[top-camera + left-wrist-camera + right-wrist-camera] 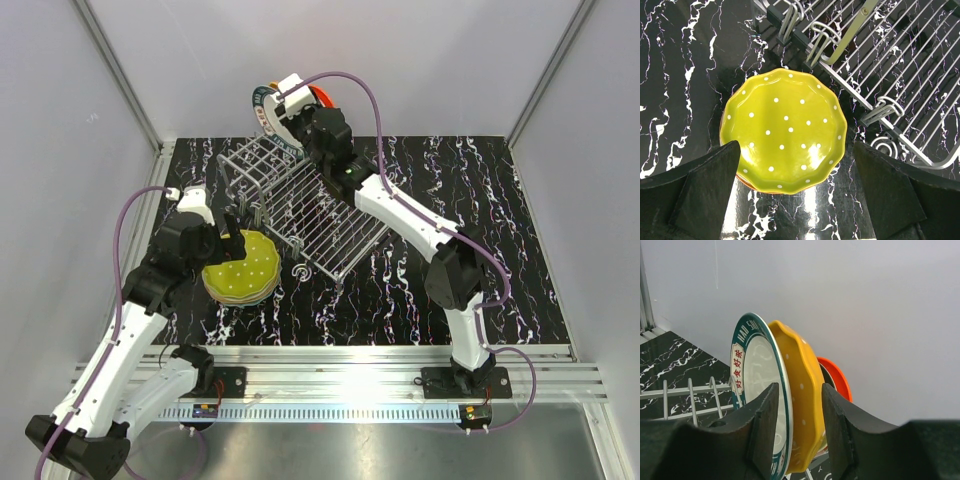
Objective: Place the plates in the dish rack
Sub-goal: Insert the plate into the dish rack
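At upper centre, right gripper (pixel 799 395) straddled two racked plates (pixel 801 371), can't tell if clamped; left gripper (pixel 796 150) hung wide open over dotted yellow-green plate (pixel 785 131).

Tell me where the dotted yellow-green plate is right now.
In the top view, the dotted yellow-green plate tops a stack left of the dish rack, directly under the left gripper.

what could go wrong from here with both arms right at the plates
1. The right gripper has its fingers on either side of the teal-rimmed plate and the dotted orange plate, which stand upright in the dish rack. A crooked pull-away could drag or tip them.
2. The left gripper hangs open over the dotted yellow-green plate, which lies flat on another plate. The fingers may slip off its rim or shift the plate beneath.
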Robot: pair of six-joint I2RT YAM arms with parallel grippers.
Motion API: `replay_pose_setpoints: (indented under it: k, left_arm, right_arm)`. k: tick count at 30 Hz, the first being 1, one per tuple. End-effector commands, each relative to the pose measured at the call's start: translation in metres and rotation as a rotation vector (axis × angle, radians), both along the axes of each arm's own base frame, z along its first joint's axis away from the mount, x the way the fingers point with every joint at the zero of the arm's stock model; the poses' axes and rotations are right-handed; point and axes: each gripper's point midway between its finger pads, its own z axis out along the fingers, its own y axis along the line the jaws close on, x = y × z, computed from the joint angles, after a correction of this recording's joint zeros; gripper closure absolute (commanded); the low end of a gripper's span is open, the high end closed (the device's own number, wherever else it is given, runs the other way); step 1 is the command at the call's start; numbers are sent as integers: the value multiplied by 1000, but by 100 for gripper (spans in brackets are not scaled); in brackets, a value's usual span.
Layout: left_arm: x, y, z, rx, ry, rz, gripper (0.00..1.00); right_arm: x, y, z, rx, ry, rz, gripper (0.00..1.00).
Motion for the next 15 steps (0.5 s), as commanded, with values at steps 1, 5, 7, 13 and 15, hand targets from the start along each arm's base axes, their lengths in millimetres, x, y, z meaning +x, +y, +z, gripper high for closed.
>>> replay_pose_setpoints:
  k: [1,5,7,13,15]
  left_arm:
    - [6,1,8,8,-41,12,1]
    - [6,2,9,10,-40,14,1]
    - [7,2,9,11,-39,15,1]
    - [7,5,9,15,-39,28,1]
    - [7,10,9,18,-40,50,1]
  right_arm:
    - [-2,-8,27,56,-31,1,53]
    - [-17,-10,41,92,-29,43,52]
    - [-26,-16,51,117,-24,55,51]
    - [-62,-29,67,203,22,133,49]
    - [-76,-39,72,245,50,144,48]
